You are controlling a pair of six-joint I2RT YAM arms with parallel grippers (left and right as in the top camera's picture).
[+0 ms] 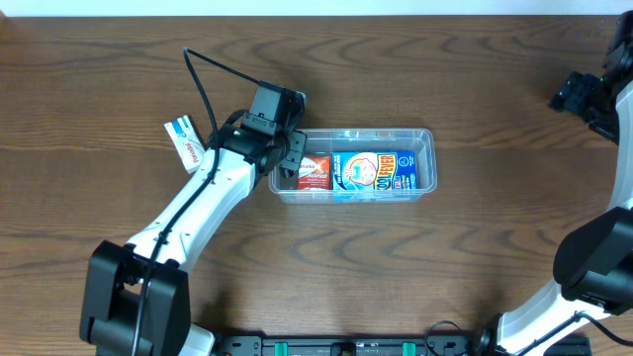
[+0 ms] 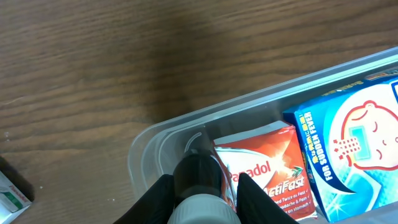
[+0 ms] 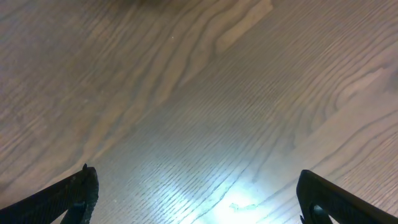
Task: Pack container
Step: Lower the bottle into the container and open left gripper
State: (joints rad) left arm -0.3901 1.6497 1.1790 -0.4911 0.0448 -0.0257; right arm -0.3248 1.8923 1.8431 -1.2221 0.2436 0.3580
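The clear container (image 1: 427, 138) lies mid-table with a red Panadol box (image 1: 314, 174) at its left end and a blue fever-patch box (image 1: 373, 173) beside it. My left gripper (image 1: 285, 156) is at the container's left end, shut on a dark bottle with a white ribbed cap (image 2: 199, 190). In the left wrist view the bottle hangs over the container's left corner (image 2: 149, 149), next to the Panadol box (image 2: 267, 171) and the blue box (image 2: 348, 143). My right gripper (image 3: 199, 199) is open and empty over bare wood; its arm (image 1: 593, 94) is at the far right.
A small white and blue box (image 1: 184, 140) lies on the table left of my left arm; its corner shows in the left wrist view (image 2: 11, 198). Wooden table (image 1: 445, 267) all round.
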